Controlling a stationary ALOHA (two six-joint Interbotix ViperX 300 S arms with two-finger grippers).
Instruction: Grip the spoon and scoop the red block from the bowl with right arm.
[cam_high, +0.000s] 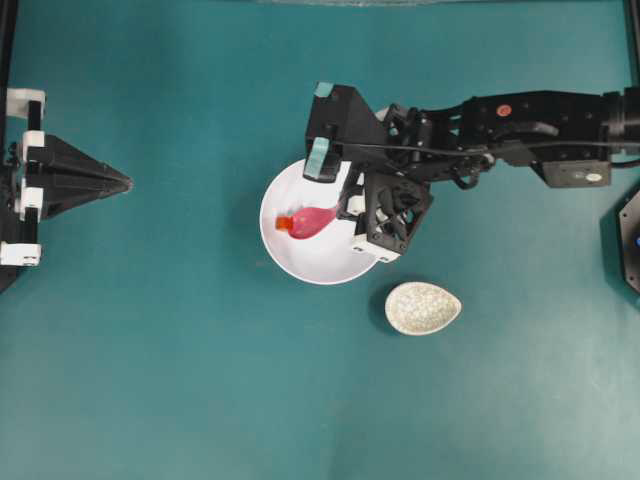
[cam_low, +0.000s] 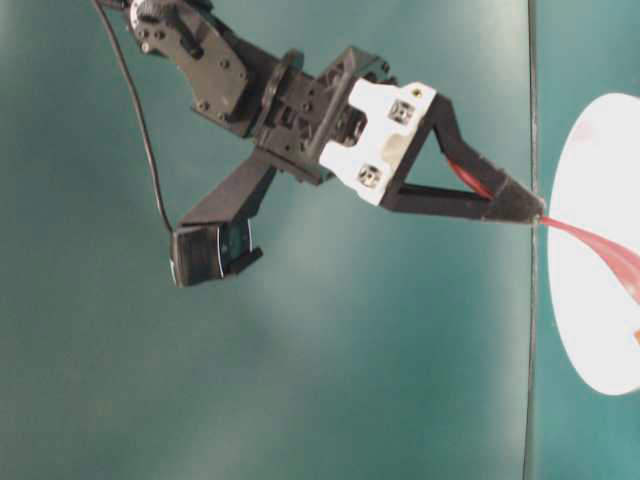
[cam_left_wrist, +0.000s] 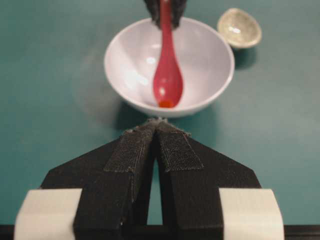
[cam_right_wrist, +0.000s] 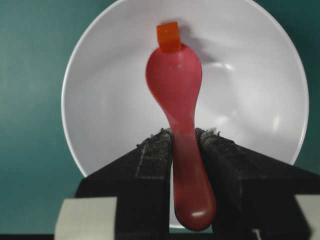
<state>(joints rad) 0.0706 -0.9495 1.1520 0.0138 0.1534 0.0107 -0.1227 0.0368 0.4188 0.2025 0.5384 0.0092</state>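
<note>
One white bowl (cam_high: 318, 262) sits on the teal worktop (cam_high: 180, 380). One magenta-pink spoon (cam_high: 314, 220) is here, and one tiny red-orange block (cam_high: 284, 223). One speckled cream egg-shaped dish (cam_high: 422, 307) completes the crockery. Two black robot arms are in view, each ending in one pincer: the left pincer (cam_high: 122, 182) and the right pincer (cam_right_wrist: 182, 137).

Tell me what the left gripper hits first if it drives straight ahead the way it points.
Probably the near outer wall of the round white bowl, which lies directly ahead of the left gripper, with bare teal tabletop between them.
</note>
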